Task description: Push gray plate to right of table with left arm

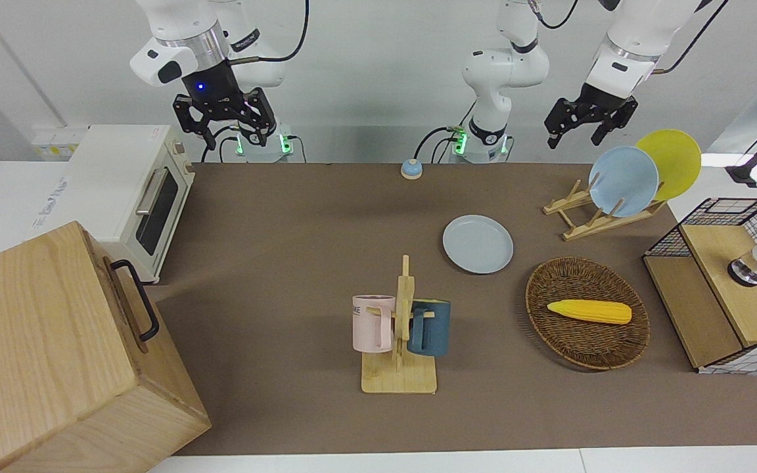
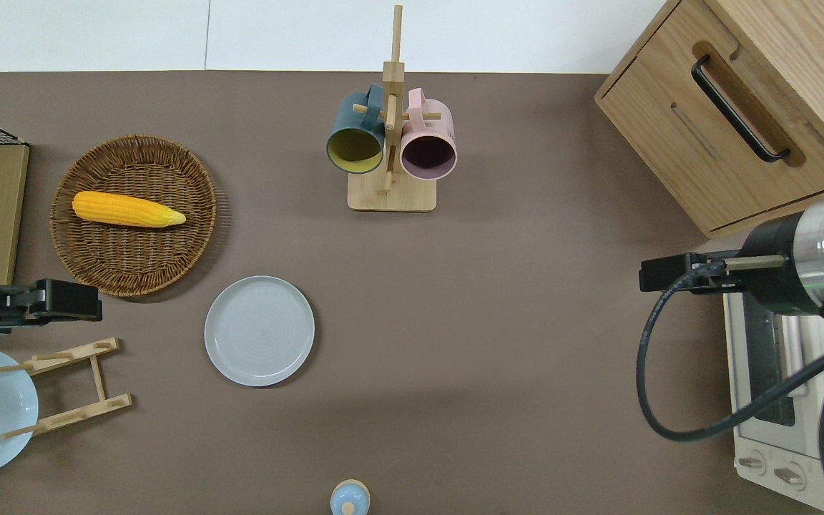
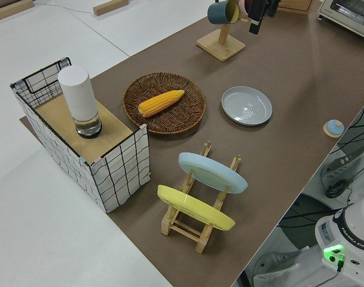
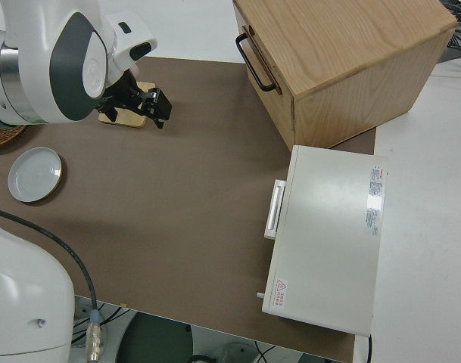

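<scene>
The left gripper (image 1: 581, 129) hangs raised, its 2 fingers spread and angled downward; the right arm is parked.

Brown counter (image 1: 299, 217) with the items that rested directly on it. The gray plate (image 1: 478, 244) lay flat, beside a wicker basket (image 1: 587, 322) and a wooden plate rack (image 1: 598, 213). A mug stand (image 1: 399, 355) stood farther from the robots; a toaster oven (image 1: 130, 197) and a wooden box (image 1: 56, 355) occupied the right arm's end.
</scene>
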